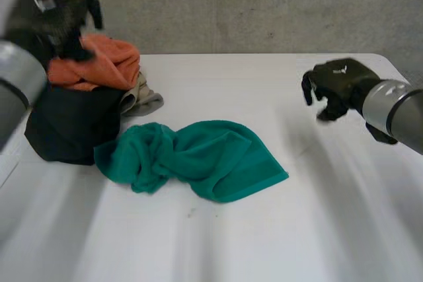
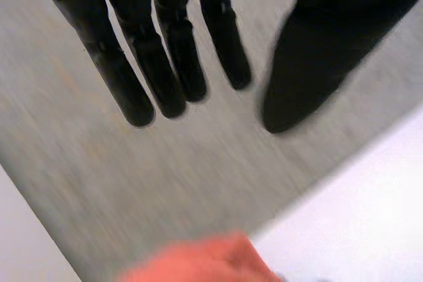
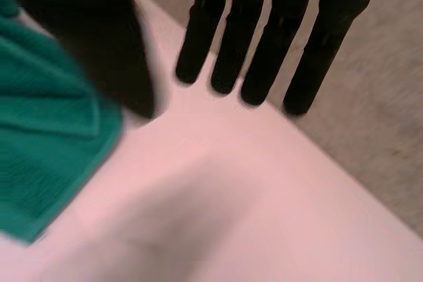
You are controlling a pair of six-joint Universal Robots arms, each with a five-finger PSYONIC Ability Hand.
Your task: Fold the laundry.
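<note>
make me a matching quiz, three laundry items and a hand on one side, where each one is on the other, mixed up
1 green towel
2 orange cloth
3 black cloth
4 right hand

a under the orange cloth
b crumpled, middle of the table
c on top of the black cloth
d open, above the table's right side

Pairs: 1-b, 2-c, 3-a, 4-d

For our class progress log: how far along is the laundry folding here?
Done: nothing; the green towel lies crumpled on the table. In hand: nothing; the left hand is open above the orange cloth, and the right hand is open, apart from the towel. Left: the towel, plus the heaped orange cloth, black cloth and grey cloth.
</note>
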